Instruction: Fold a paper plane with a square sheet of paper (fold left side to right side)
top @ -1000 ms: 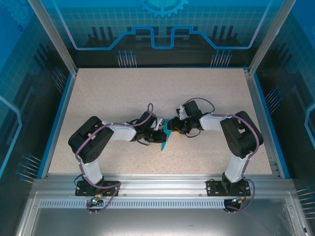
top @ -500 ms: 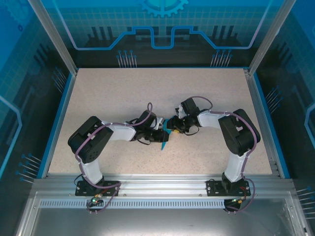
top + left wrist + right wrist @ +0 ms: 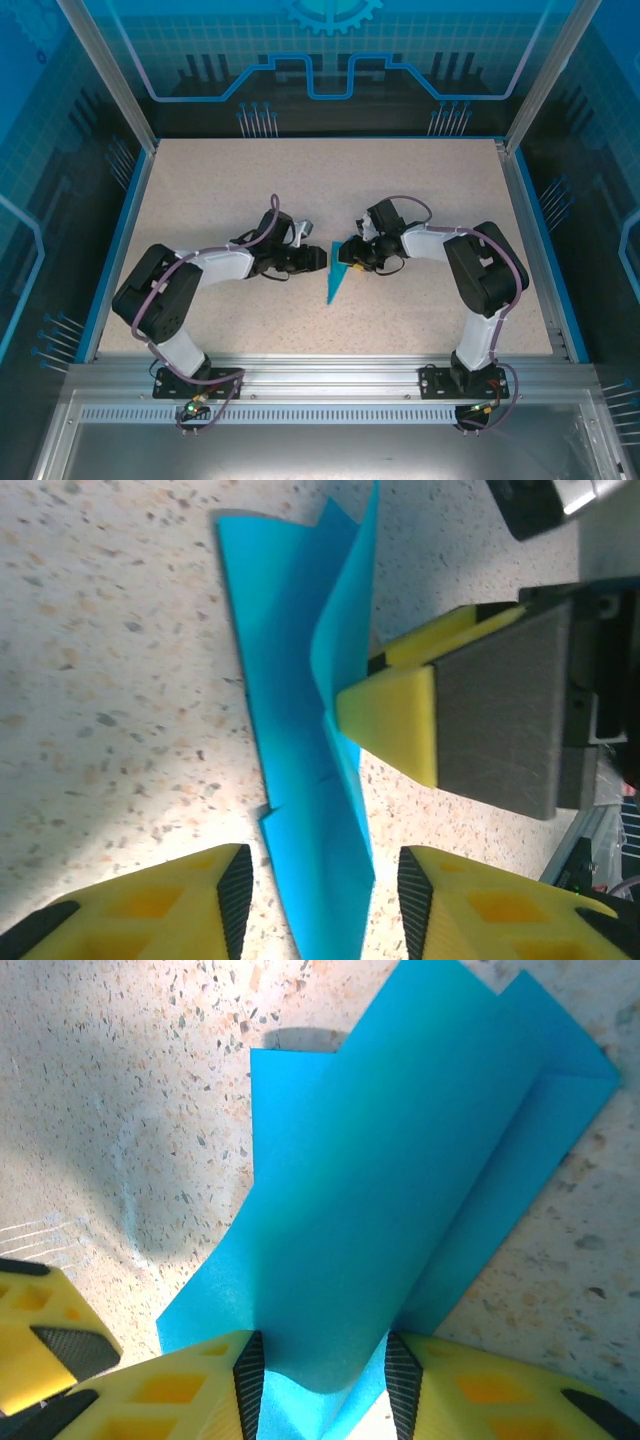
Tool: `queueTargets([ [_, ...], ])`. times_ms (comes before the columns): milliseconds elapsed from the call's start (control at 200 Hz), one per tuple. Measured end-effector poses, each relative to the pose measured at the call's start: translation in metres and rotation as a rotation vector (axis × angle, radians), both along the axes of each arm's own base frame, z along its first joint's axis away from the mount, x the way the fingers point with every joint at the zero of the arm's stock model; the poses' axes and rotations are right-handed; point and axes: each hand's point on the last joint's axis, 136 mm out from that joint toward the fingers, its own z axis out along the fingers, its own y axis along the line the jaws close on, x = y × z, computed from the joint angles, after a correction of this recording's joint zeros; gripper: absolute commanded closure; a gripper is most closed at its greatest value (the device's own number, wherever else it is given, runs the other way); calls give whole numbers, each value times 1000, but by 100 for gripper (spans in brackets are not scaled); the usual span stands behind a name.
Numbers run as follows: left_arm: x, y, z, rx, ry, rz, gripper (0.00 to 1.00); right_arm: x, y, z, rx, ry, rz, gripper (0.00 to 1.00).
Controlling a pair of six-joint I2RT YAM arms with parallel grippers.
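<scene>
The paper (image 3: 337, 281) is already a narrow, pointed shape on the table (image 3: 220, 190). Its wide end sits in the right tool (image 3: 318, 1355) and its point runs away from that tool toward the arm bases. The right tool is about half closed on it, and the layers bow up between its fingers (image 3: 200, 1390), so it has hold of the wide end. The left tool (image 3: 322, 865) stands just across the paper from the right tool. It is open and holds nothing, with the narrow part of the paper lying beyond its fingertips.

The step in hand looks like the lengthwise fold, left half over to the right.

- The right tool should keep its hold low and steady so the centre crease does not swing.
- The left tool should close on the raised left flap alone, near its free edge and a little way off from the right tool, not on both layers.
- It should carry the flap over in a low arc toward the right tool until the edges meet, then press along the crease, working away from the right tool toward the point.
- A hard pinch will probably crumple paper this thin, and a pull toward the left could drag it out of the right tool.
</scene>
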Motion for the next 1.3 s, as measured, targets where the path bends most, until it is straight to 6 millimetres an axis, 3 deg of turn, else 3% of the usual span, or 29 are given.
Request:
queueTargets([
  [195, 13, -9, -10, -14, 46, -1, 57, 0, 0, 0, 0, 0, 0, 59],
  [495, 15, -18, -15, -56, 89, -13, 58, 0, 0, 0, 0, 0, 0, 59],
  [905, 27, -28, -22, -82, 112, -16, 86, 0, 0, 0, 0, 0, 0, 59],
  [1300, 32, -32, -35, -68, 134, -30, 91, -1, 0, 3, 9, -29, 16, 54],
])
